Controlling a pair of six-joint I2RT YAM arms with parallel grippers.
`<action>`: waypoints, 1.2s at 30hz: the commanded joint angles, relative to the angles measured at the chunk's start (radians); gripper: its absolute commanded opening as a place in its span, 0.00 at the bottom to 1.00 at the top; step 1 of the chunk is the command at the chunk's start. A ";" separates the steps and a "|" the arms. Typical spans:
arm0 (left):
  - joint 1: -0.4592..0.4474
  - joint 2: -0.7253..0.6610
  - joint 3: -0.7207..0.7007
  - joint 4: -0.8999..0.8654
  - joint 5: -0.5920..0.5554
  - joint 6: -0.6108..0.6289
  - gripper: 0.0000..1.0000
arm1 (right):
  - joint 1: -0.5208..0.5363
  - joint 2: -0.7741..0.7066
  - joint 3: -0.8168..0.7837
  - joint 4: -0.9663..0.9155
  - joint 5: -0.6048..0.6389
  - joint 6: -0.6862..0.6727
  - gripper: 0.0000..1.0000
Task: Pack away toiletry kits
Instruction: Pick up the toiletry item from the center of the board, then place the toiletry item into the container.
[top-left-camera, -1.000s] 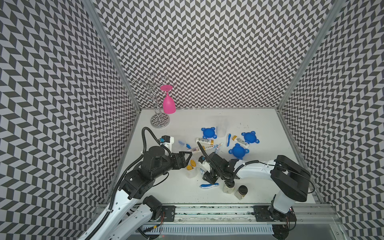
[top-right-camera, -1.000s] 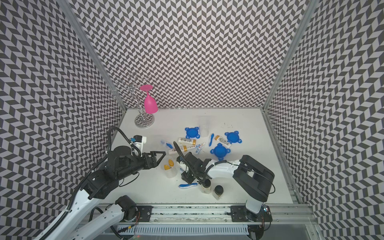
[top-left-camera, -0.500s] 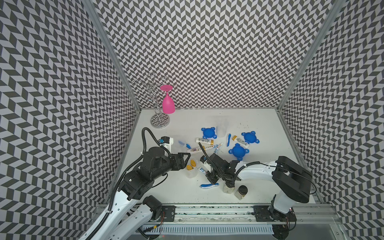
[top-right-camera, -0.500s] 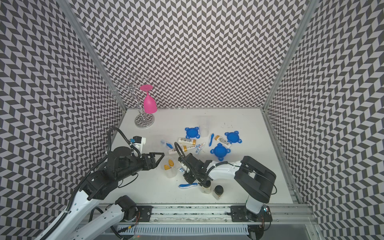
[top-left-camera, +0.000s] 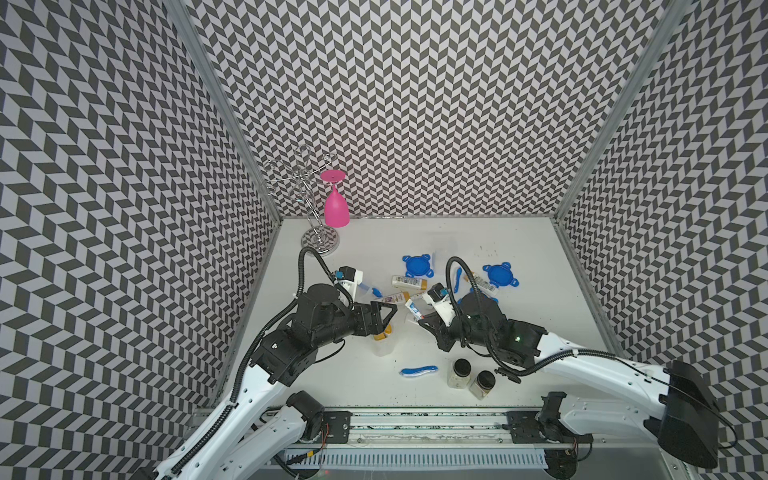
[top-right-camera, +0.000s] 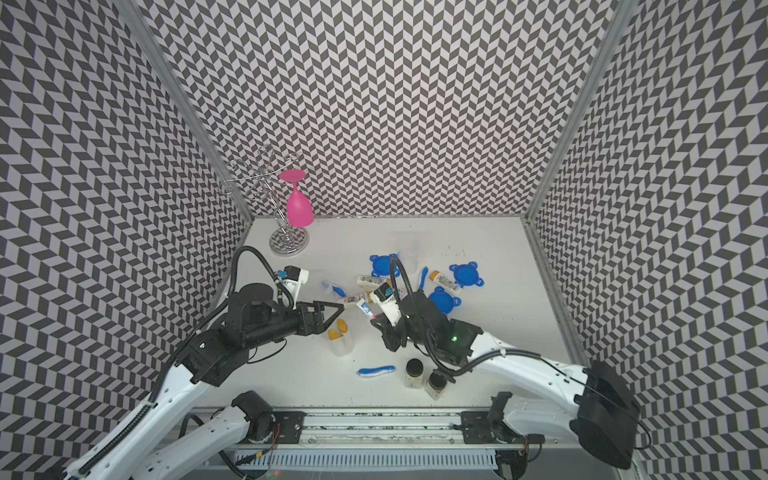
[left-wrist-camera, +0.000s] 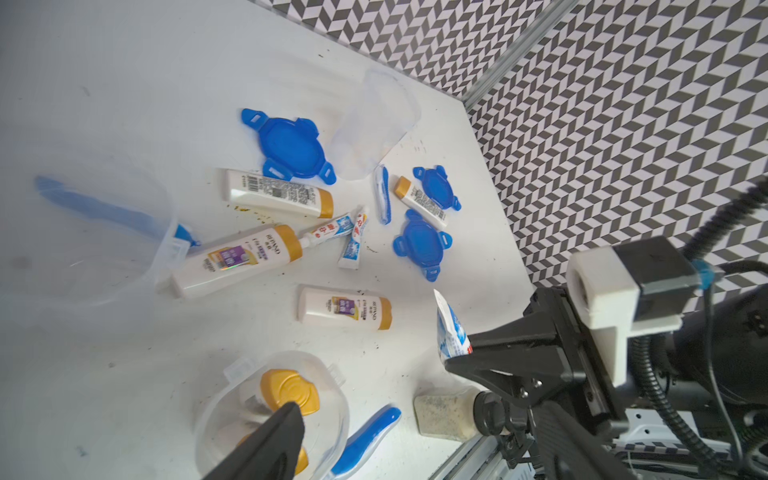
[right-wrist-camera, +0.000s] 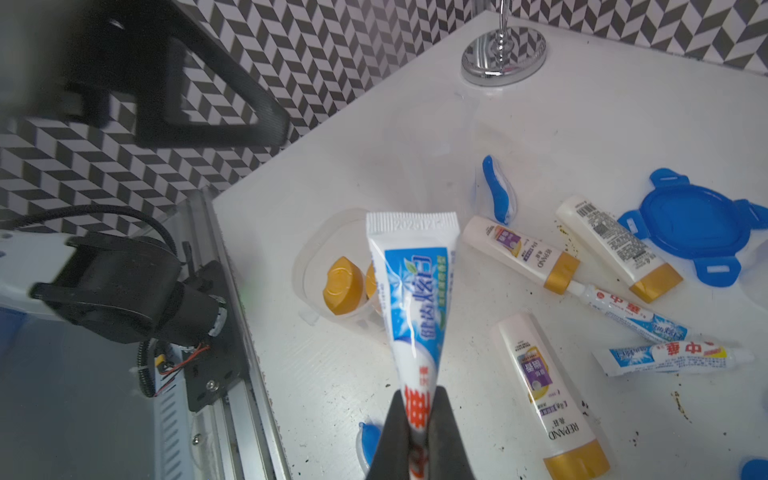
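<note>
In both top views the right gripper (top-left-camera: 420, 327) is pinched tight on a toothpaste tube (top-left-camera: 413, 309) near its cap end. The flat crimped end sticks out ahead of the tips, clear of the table (top-left-camera: 519, 257) (an end grip leaves the length free to slide into a container). The open tub (top-left-camera: 384, 353) stands just beyond those tips, with gold-capped bottles (top-left-camera: 379, 336) upright inside. The left gripper (top-left-camera: 385, 319) hovers directly above the tub, jaws apart and empty. I judge it is placed to take the tube from the right gripper.

In the left wrist view one finger (left-wrist-camera: 270, 440) of the left gripper hangs over the tub's mouth (left-wrist-camera: 332, 382); its partner shows at the bottom edge, right of centre. The right gripper (left-wrist-camera: 457, 359) sits beside the tub, and the tube (left-wrist-camera: 451, 332) rises from its tips. A blue toothbrush (left-wrist-camera: 365, 440) lies on the table between tub and right gripper, and a black-capped jar (left-wrist-camera: 440, 415) is beneath that gripper.

In the right wrist view the fingertips (right-wrist-camera: 399, 415) clamp the red-printed end of the tube (right-wrist-camera: 415, 299). The tub (right-wrist-camera: 309, 249) is ahead of them, slightly to one side. Loose bottles, more tubes and a blue lid (right-wrist-camera: 698, 224) lie off to the other side, not yet packed. Next, the tube probably needs bringing to the left gripper, for it to close on.
</note>
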 joint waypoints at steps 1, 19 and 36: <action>-0.004 0.053 0.038 0.141 0.041 -0.034 0.90 | 0.005 -0.008 0.032 0.028 -0.043 -0.030 0.00; -0.134 0.231 0.002 0.305 -0.034 -0.121 0.63 | 0.004 -0.008 0.052 0.072 -0.080 -0.048 0.00; -0.133 0.235 0.015 0.246 -0.010 -0.101 0.03 | 0.005 0.096 0.131 0.076 -0.030 -0.078 0.00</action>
